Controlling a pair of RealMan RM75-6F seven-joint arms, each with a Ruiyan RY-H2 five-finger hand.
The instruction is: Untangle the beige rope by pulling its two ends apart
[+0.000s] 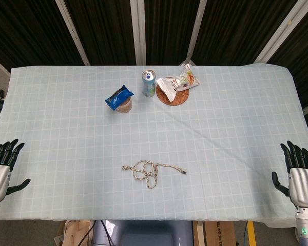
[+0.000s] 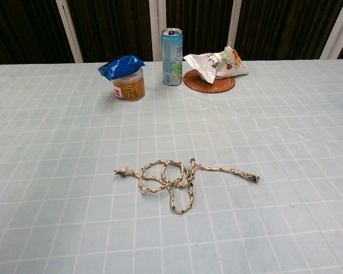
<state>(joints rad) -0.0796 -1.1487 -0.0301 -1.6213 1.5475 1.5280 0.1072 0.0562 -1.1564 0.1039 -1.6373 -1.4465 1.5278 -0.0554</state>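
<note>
Rope (image 1: 153, 172) tangled mid-table, well apart from left hand (image 1: 1, 169), right hand (image 1: 299, 177); both spread, empty.

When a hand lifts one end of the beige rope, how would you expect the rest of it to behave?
The beige rope lies in loose loops, so it is probably floppy and would drape rather than hold shape. It looks thin, so likely light. The crossed loops may snag and drag along before opening. Both the left hand and the right hand are well away.
</note>
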